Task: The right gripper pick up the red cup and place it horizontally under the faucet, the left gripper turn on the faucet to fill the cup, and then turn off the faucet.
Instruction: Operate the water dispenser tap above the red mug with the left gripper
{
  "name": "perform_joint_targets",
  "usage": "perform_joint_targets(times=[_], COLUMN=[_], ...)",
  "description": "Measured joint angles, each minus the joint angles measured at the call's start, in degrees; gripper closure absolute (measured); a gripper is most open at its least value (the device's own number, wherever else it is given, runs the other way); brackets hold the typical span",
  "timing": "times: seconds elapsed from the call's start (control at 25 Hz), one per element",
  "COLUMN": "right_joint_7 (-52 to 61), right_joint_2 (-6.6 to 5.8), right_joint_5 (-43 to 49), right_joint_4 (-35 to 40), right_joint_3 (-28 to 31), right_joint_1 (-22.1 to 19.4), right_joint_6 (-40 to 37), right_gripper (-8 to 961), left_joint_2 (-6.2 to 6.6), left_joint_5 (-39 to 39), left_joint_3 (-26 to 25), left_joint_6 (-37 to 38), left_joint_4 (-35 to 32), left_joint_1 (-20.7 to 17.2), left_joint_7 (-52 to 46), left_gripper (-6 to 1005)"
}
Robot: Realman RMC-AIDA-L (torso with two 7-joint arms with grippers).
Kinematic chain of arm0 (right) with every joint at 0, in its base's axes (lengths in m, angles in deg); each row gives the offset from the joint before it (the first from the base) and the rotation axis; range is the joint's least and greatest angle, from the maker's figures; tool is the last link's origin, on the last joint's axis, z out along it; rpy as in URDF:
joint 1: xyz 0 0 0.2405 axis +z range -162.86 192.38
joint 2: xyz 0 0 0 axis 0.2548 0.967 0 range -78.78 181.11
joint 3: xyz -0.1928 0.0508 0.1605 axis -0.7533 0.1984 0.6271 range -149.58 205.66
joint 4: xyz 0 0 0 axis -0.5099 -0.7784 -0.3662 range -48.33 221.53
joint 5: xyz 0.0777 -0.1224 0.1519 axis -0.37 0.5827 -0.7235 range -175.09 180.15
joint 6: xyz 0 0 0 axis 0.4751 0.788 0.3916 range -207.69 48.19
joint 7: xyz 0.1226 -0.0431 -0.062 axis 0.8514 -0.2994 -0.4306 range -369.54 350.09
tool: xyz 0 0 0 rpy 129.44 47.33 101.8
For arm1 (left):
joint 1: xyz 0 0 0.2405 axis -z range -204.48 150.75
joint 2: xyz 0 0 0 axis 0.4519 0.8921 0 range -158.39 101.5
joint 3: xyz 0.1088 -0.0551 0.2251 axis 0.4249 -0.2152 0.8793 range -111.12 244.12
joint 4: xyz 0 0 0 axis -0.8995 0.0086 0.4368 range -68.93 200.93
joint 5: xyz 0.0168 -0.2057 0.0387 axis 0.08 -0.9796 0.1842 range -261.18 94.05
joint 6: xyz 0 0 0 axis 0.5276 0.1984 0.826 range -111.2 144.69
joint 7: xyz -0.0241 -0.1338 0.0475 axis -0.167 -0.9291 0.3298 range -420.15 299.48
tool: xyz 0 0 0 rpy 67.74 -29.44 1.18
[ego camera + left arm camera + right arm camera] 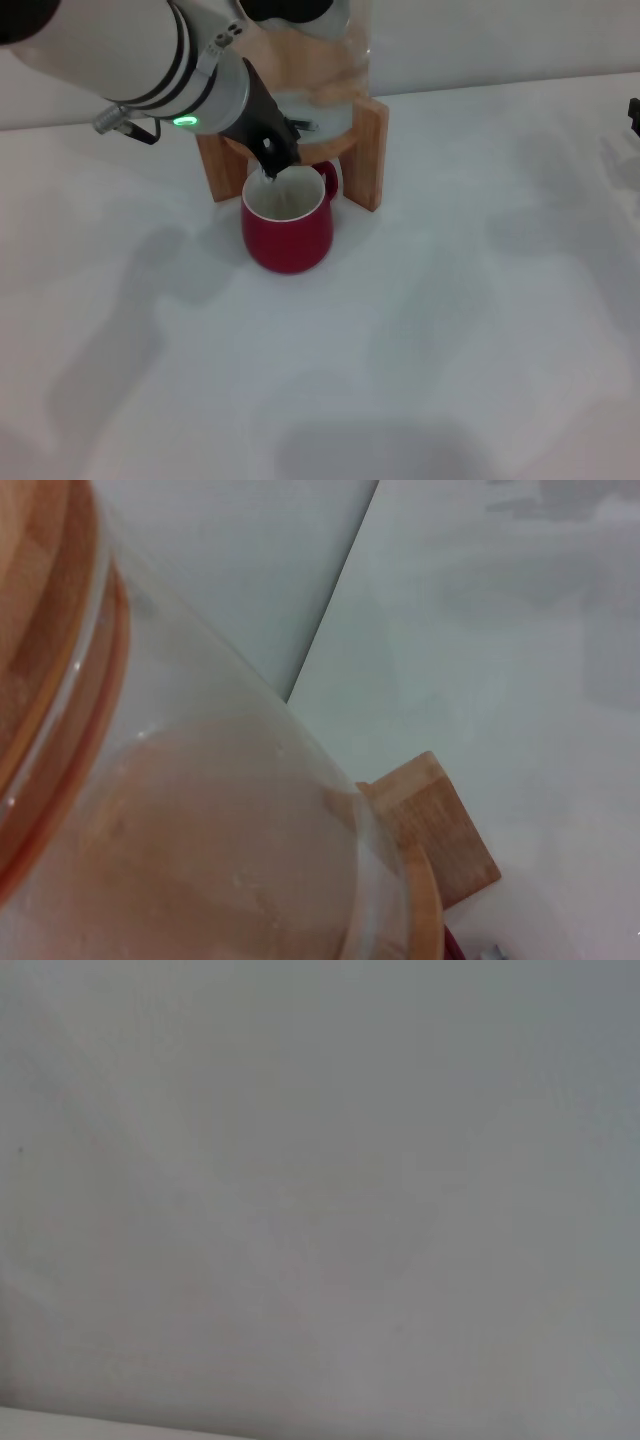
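Observation:
The red cup [288, 228] stands upright on the white table, right in front of the wooden stand [368, 152] of the glass dispenser [330, 70]. Its cream inside shows and its handle points back right. My left gripper [270, 150] reaches in from the upper left, green ring lit, with its black tip just above the cup's rim at the faucet. Only a chrome bit of the faucet [303, 125] shows beside it. A dark sliver of my right gripper [634, 115] sits at the far right edge. The left wrist view shows the dispenser glass [220, 810] close up and a stand corner [440, 830].
The white table [450, 320] stretches out in front of and to the right of the cup. A pale wall rises behind the dispenser. The right wrist view holds only a plain pale surface.

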Motion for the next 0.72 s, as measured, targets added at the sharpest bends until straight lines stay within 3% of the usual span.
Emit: perform_joint_targets(times=[0.72], right_joint_7=[-0.1], right_joint_2=[0.0], right_joint_5=[-0.1], right_joint_4=[0.0], right_joint_3=[0.0], right_joint_1=[0.1], right_joint_6=[-0.1], right_gripper=[646], left_joint_2=[-0.01], left_joint_5=[-0.5], left_joint_3=[1.6], left_joint_6=[0.2], left_joint_4=[-0.3], left_joint_1=[0.0], left_joint_7=[0.7], left_gripper=[957])
